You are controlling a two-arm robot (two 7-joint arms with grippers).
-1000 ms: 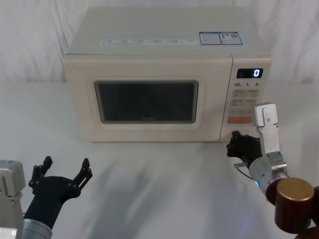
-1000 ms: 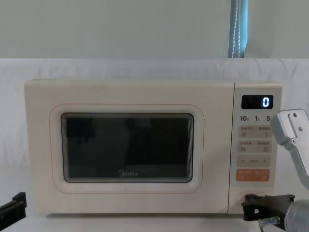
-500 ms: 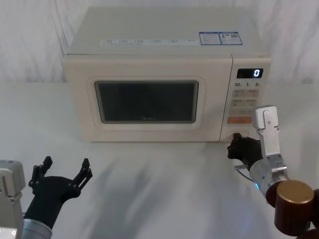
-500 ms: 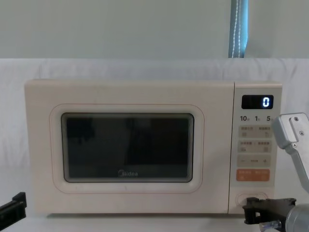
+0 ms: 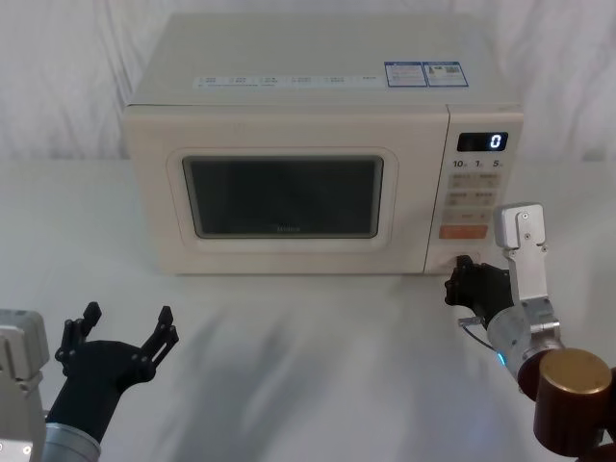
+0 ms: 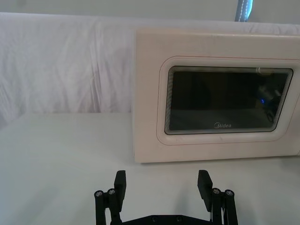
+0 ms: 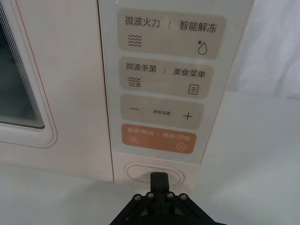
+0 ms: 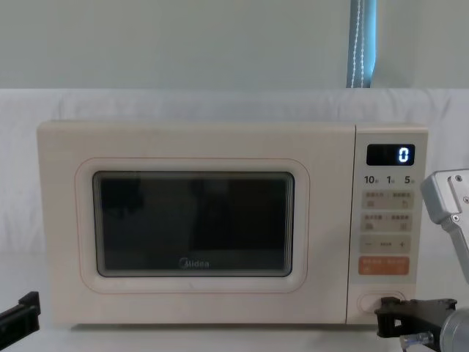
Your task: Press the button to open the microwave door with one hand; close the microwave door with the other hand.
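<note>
Right wrist view puts our right gripper (image 7: 159, 180) with fingers pinched together into one blunt tip, aimed at the button (image 7: 149, 172) low on the panel — clenched so it can push, we judge. The microwave door (image 5: 281, 197) is closed. Our left gripper (image 5: 120, 332) waits spread open near the door side — placed to close it.

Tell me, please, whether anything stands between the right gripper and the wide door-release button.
Nothing visible does. The right gripper, fingers together, sits directly in front of the button at the foot of the control panel. The left gripper hangs open, low on the other side.
</note>
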